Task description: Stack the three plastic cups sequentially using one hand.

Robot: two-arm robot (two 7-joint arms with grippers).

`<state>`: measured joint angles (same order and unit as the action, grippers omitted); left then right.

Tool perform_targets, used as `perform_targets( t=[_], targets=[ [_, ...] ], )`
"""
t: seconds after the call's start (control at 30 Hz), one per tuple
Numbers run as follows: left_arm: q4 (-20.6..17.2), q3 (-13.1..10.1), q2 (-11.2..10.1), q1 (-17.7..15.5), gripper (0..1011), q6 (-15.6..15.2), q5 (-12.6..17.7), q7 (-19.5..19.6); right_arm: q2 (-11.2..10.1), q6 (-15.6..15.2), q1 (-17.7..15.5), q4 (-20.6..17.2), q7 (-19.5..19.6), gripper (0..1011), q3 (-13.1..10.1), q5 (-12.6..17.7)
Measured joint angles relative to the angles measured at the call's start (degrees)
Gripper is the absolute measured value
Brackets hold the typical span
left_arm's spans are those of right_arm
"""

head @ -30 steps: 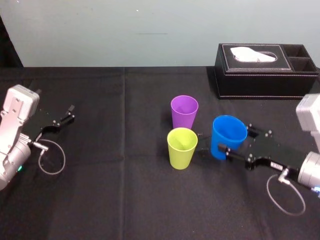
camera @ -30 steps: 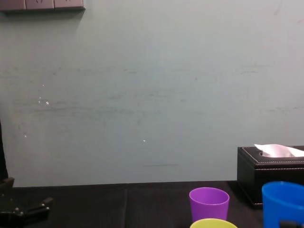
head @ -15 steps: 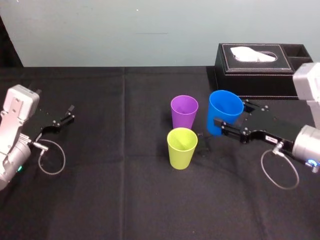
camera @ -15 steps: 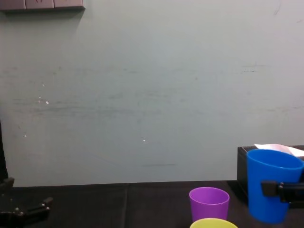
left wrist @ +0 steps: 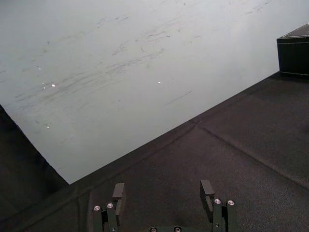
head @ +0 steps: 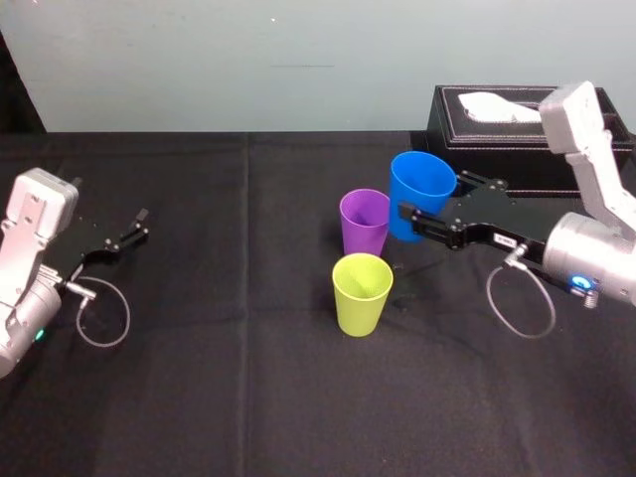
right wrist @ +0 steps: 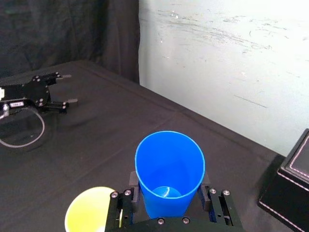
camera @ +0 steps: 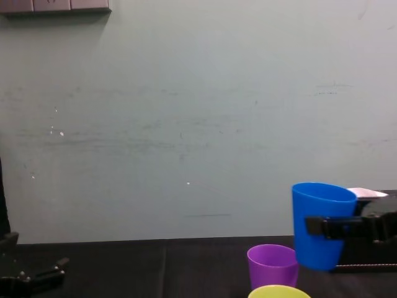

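Head view: the right gripper [head: 435, 204], jaws clamped on the blue tapered plastic cup [head: 421, 194], has lifted it off the black counter [head: 248, 378] and swung it toward eleven o'clock, to just beside the purple plastic cup [head: 365, 221]. Nesting looks next. The left gripper [head: 139, 224] sits at nine o'clock, jaws wide.

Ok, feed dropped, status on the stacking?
Right hand shut on blue cup, held up beside purple cup. Left hand open, parked left. Yellow-green cup nearer, not in the way.

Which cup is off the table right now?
The blue cup, clamped in the right hand and held in the air. The purple cup and yellow-green cup both stand on the black table.
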<state>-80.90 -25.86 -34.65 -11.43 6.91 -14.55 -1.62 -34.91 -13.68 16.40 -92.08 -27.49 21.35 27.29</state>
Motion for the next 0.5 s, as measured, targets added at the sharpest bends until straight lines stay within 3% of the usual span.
perform_targets(
  t=[0.23, 0.5],
  targets=[
    [0.0, 0.0, 0.0, 0.0, 1011, 0.0, 0.0, 0.0, 2.5, -0.7, 3.6, 2.6, 0.8, 713, 1.7, -0.6],
    [0.0, 0.0, 0.0, 0.0, 1011, 0.0, 0.0, 0.0, 4.1, -1.1, 5.9, 5.1, 0.8, 713, 3.3, -1.4]
  ],
)
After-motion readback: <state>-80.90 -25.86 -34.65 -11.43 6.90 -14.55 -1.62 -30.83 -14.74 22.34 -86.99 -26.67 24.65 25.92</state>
